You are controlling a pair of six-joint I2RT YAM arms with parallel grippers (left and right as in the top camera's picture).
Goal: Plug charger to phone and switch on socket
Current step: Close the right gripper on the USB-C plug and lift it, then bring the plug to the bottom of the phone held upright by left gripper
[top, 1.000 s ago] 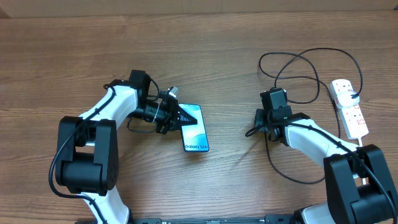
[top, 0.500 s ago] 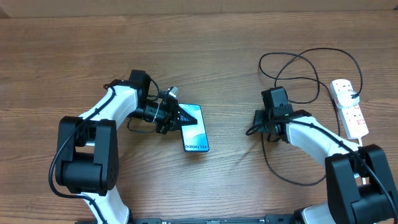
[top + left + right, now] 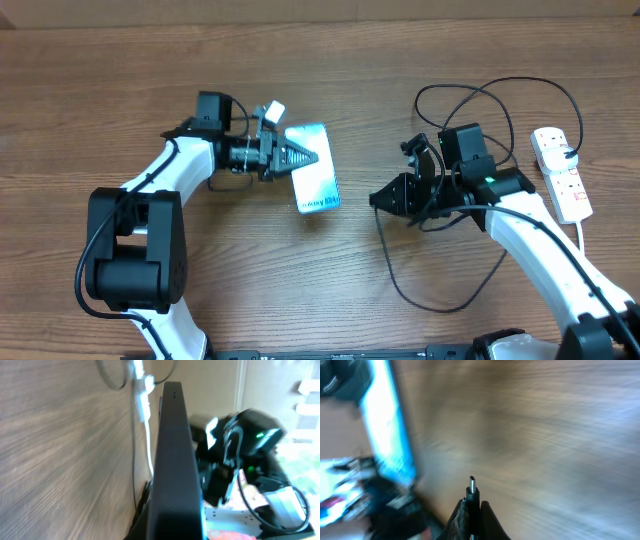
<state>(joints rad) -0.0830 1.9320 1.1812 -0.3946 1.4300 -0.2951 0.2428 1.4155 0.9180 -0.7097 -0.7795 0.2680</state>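
Some bare bench is seen between the phone, clamped edgewise by the left pincer, and the charger tip, pinched by the right pincer.

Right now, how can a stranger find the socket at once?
On the wooden table, look far right, beyond the right arm. The socket lies there: a long white strip with red switches, unlike the thin black charger looping beside it.

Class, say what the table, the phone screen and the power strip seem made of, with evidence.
Table: wood or wood-look laminate, matt; brown grain lines. Phone screen: probably glass, glossy; pale sheen across it. Power strip: likely plastic, smooth white, rounded moulded edges.
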